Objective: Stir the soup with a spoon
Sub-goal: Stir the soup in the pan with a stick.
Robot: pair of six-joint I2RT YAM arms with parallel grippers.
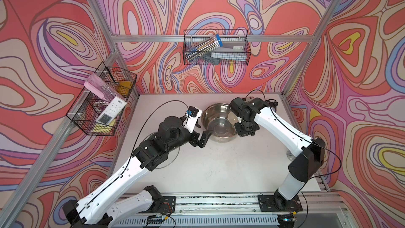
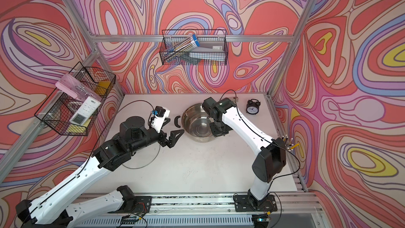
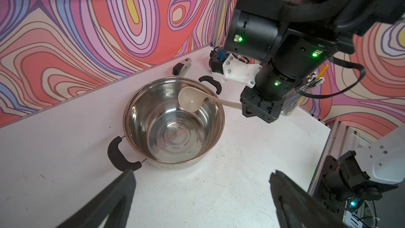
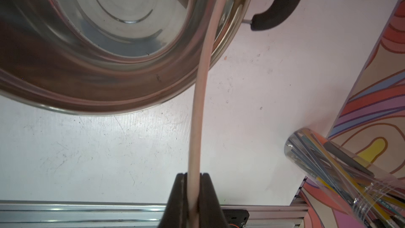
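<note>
- Pot (image 1: 219, 123) stands upright toward the far middle of the white table (image 1: 219, 172), the broadest thing we see, with patterned walls on three sides.
- Two white-and-black arms reach in from the near edge. The left arm (image 1: 122, 172) and the right arm (image 1: 285, 132) meet at the pot from either side.
- Two black wire baskets hang on the walls, one (image 1: 215, 47) at the back and one (image 1: 100, 106) on the left. Both hold odds and ends.
- In the left wrist view the pot shows shiny steel, two black side handles and a bare, reflective bottom.
- A clear glass lid (image 2: 144, 161) lies flat on the table left of the pot, mostly under the left arm.
- The left gripper (image 3: 201, 173) is held high beside the pot, its jaws spread wide around nothing. One fingertip (image 3: 125, 183) is much higher than the pot's nearer black handle (image 3: 119, 154); they do not touch.
- The right gripper (image 4: 194, 175) is pressed together on the end of the ladle's handle.
- The cream ladle (image 3: 189, 99) crosses the rim on the right arm's side. Its bowl sits over the pot's opening near that rim, well above the bottom.
- Smaller things lie around the edges:
  - a clear cup of pens (image 4: 341, 172) at the table's right edge
  - a black alarm clock (image 2: 252, 107) in the far right corner
  - a stapler (image 3: 182, 67) by the back wall
</note>
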